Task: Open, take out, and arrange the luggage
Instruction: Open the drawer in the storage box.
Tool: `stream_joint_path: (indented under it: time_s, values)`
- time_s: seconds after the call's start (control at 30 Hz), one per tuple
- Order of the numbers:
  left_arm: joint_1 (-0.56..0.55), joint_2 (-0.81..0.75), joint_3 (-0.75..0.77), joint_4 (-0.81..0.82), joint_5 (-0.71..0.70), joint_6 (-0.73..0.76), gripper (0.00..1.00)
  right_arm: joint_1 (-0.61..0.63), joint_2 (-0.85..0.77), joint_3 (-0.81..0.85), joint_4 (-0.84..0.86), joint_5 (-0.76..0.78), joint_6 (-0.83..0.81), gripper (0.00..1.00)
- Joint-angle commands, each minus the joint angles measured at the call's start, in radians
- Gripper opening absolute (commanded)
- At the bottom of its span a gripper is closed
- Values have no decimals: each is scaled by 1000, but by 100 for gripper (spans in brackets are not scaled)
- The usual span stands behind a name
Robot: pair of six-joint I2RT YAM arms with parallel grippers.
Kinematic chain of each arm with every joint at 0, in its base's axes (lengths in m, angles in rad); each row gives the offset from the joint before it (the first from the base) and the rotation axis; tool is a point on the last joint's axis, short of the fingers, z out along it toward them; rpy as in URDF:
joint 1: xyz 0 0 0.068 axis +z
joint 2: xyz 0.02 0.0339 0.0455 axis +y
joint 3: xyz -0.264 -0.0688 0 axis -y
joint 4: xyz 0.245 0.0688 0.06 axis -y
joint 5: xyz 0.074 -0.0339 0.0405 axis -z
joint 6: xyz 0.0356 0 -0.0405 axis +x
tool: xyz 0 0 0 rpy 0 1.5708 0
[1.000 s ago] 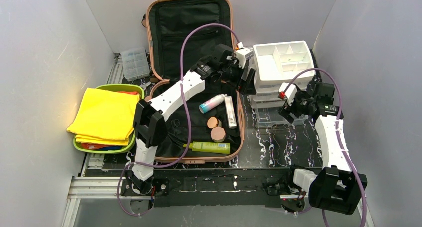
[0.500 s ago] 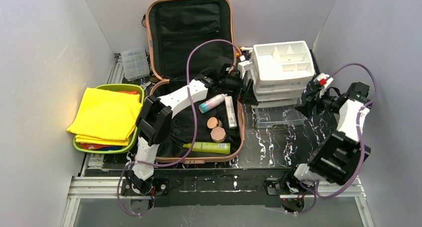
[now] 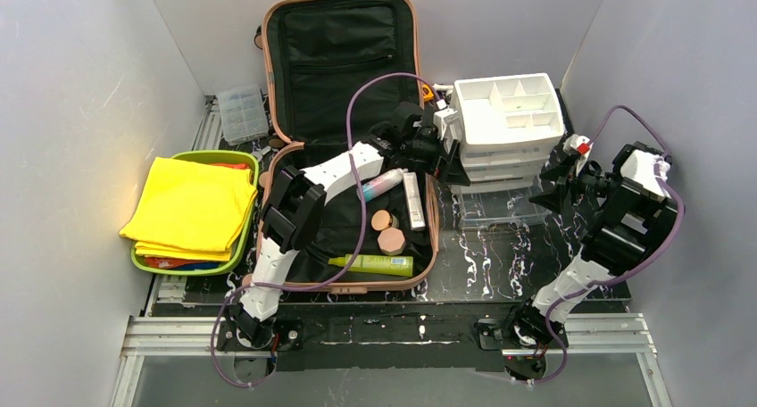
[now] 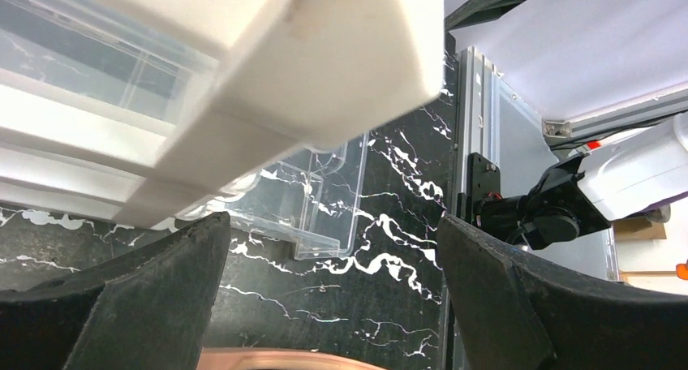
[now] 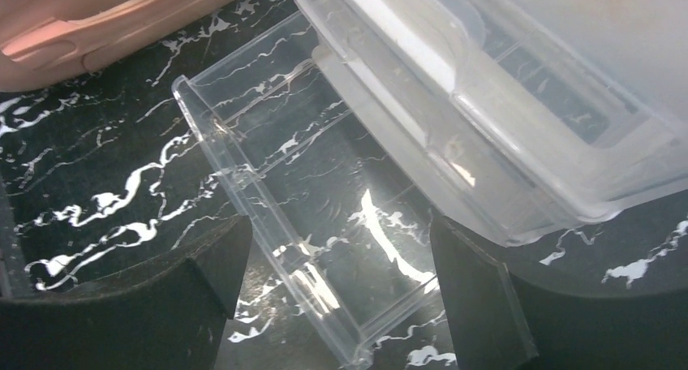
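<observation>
- A salmon-pink suitcase (image 3: 339,41) lies open at the back middle of a black marbled bench (image 3: 500,264). Its lid leans upright against the rear wall, showing black lining and a zip pocket.
- The lower half lies flat on the bench, nearer the arms. In it are a spray bottle (image 3: 379,186), a white tube (image 3: 413,202), one round and one hexagonal tan container (image 3: 382,220) and a lime-green tube (image 3: 375,264).
- The left arm reaches across the suitcase. The left pincer (image 3: 446,161) hangs over the suitcase's right rim, just beside a white drawer unit (image 3: 509,112).
- In the left wrist view the left pincer (image 4: 331,232) stands wide open with nothing between its fingers.
- A clear drawer (image 3: 500,209) is pulled out from the bottom of the unit onto the bench.
- The right arm folds in from the right. The right pincer (image 3: 549,188) points at the unit, near the clear drawer.
- In the right wrist view the right pincer (image 5: 339,228) is spread wide and holds nothing. The clear drawer (image 5: 308,191) shows between the fingers.
- Left of the suitcase, a green tray (image 3: 234,161) holds a folded yellow cloth (image 3: 187,206).
- A small clear box (image 3: 241,112) sits behind the tray.
</observation>
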Motion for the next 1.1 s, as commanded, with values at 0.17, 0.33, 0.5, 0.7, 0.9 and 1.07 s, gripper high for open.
stream_joint_path:
  time_s: [0.17, 0.33, 0.5, 0.7, 0.9, 1.07]
  values:
    - [4, 64, 81, -7, 26, 12, 98, 15, 111, 104, -66, -50, -237, 93]
    - [3, 69, 88, -26, 27, 43, 98, 36, 164, 128, -66, -58, -288, 93]
    - [5, 65, 82, -52, 44, 50, 98, 36, 189, 125, -66, -95, -355, 94]
    - [12, 26, 67, -98, -4, 77, 98, 36, 199, 104, -67, -69, -409, 94]
    - [14, -8, 50, -134, -138, 99, 98, 26, 172, 70, -63, -49, -457, 92]
    - [15, 11, 72, -143, -175, 92, 98, -45, 177, 114, -63, -102, -434, 92]
